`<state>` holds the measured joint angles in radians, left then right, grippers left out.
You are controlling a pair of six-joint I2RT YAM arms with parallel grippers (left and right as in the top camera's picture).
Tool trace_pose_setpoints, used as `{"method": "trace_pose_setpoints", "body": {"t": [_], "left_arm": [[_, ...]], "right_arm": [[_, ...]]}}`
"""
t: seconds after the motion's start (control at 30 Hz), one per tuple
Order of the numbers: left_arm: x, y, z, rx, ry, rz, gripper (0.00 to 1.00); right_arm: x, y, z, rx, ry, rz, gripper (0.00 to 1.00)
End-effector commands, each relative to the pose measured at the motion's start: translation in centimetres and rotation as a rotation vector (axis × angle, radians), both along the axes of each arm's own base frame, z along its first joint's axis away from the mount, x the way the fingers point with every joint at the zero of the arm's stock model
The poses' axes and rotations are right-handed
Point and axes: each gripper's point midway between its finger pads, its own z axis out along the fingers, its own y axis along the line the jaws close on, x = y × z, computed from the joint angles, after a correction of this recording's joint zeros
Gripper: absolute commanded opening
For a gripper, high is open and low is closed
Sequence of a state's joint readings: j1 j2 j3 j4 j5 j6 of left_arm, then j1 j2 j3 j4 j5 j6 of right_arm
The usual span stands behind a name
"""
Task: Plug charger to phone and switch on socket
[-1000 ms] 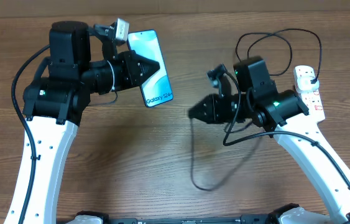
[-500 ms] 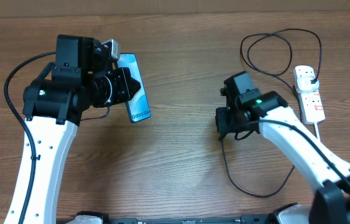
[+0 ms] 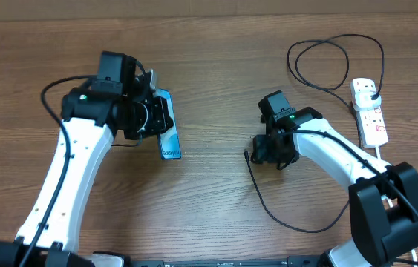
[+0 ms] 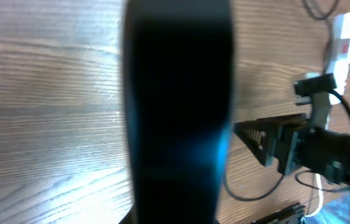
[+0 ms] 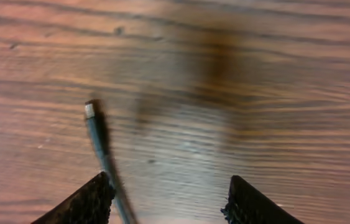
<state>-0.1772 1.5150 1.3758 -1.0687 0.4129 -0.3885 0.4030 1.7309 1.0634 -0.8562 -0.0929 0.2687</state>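
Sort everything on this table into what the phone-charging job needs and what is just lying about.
For the job:
- phone, held up in my left gripper
- black charger cable, its free tip lying on the wood
- white power strip, with the cable's black plug in it

Just lying about:
- nothing that I can see; the rest is only the wooden table

Brown wood-grain table under soft, even light.
The tabletop fills nearly the whole overhead view, its grain running side to side in warm mid-brown with darker streaks. Along the far edge lies a paler tan strip; what it is I cannot tell. Close up in the right wrist view, the wood shows fine dark lines, a small dark speck and a pale sheen of reflected light.
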Motion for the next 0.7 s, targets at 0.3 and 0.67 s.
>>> {"method": "trace_pose_setpoints", "body": {"t": [0.3, 0.67], "left_arm": [[0.6, -0.5, -0.5, -0.002, -0.019, -0.026, 0.04], [0.7, -0.5, -0.7, -0.003, -0.019, -0.027, 0.04]], "right_arm": [[0.5, 3.7, -0.2, 0.064, -0.088, 0.125, 0.47], [-0.1, 3.1, -2.9, -0.033, -0.172, 0.153, 0.32]]}}
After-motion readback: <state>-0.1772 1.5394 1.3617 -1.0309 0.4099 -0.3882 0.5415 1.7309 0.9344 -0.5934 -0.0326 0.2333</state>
